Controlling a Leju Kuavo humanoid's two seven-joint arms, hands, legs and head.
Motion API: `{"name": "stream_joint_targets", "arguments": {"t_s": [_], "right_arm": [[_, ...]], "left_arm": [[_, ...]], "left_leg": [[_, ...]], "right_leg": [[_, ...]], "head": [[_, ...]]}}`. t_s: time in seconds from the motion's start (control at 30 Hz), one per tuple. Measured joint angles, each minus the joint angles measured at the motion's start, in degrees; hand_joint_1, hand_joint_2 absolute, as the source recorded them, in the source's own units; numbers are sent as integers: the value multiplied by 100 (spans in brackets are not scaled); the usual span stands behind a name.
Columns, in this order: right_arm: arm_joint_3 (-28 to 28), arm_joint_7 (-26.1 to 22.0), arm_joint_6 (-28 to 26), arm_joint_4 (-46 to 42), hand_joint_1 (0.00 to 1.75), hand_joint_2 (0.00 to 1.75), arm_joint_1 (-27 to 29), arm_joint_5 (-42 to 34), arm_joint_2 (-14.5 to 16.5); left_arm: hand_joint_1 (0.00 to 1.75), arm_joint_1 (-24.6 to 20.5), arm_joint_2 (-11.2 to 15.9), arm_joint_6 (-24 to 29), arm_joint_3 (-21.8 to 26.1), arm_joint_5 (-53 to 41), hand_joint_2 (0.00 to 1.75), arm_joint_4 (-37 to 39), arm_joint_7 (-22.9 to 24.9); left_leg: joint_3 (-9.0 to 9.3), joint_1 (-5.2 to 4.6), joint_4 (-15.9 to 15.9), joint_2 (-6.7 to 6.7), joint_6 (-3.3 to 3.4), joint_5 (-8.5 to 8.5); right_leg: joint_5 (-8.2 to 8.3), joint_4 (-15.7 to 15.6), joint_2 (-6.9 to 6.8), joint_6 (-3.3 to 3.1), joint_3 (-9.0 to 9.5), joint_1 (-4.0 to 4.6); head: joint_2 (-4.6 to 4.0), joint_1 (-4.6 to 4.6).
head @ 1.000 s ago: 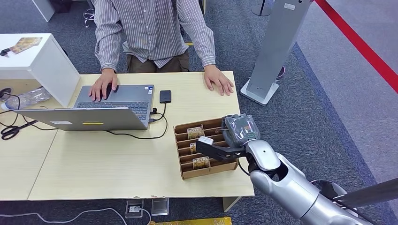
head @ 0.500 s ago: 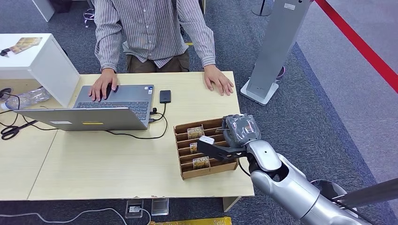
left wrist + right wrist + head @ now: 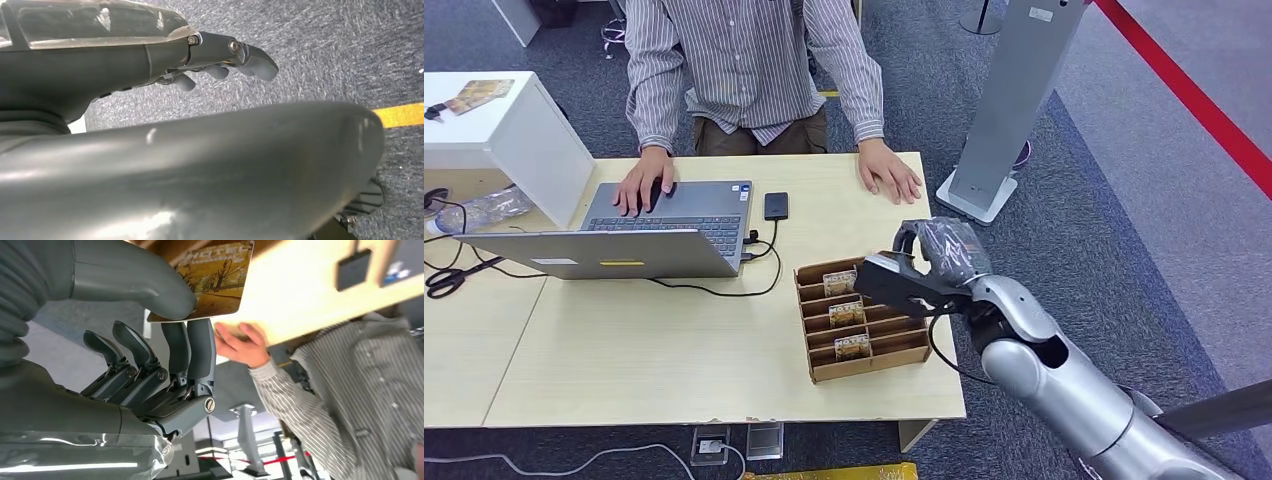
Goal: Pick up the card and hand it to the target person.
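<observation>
One card (image 3: 215,282) pinched in right hand (image 3: 934,262) above box (image 3: 864,325).

High head view; close wrist views

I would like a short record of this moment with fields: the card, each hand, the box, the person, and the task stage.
card: pinched by the right hand, lifted above the box; printed face visible
left hand: hangs over the carpet, holds nothing
cardboard box: on the table, slotted, three more cards stand in it
person: stands behind the table; one hand on the laptop, other hand flat on the table
task stage: card picked up, not yet handed over
</observation>
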Motion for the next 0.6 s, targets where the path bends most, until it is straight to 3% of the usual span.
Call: {"name": "stream_joint_targets", "arguments": {"t_s": [0.17,0.33,0.43,0.6], "right_arm": [[-282,61,393,-781,164,175,-245,-444,-244],[-392,-102,282,-1139,164,175,-421,-169,-287],[-392,-243,-111,-1131,164,175,-440,401,-251],[-352,-294,-1257,-872,164,175,-434,2047,-128]], "left_arm": [[0,8,29,-14,1,1,0,0,11],[0,3,29,-46,1,-18,0,0,-31],[0,1,27,-49,1,-26,0,0,-52],[0,-6,11,-47,-1,-64,0,0,-83]], "left_leg": [[0,0,0,0,0,0],[0,1,0,0,0,0],[-1,1,0,-1,0,0],[-1,1,0,-1,0,0]], "right_leg": [[0,0,0,-1,0,0],[0,0,0,-1,2,0],[0,0,-1,-1,4,1],[0,0,-1,-1,4,0]], "head": [[-1,9],[-1,-1],[-1,-2],[-1,4]]}}
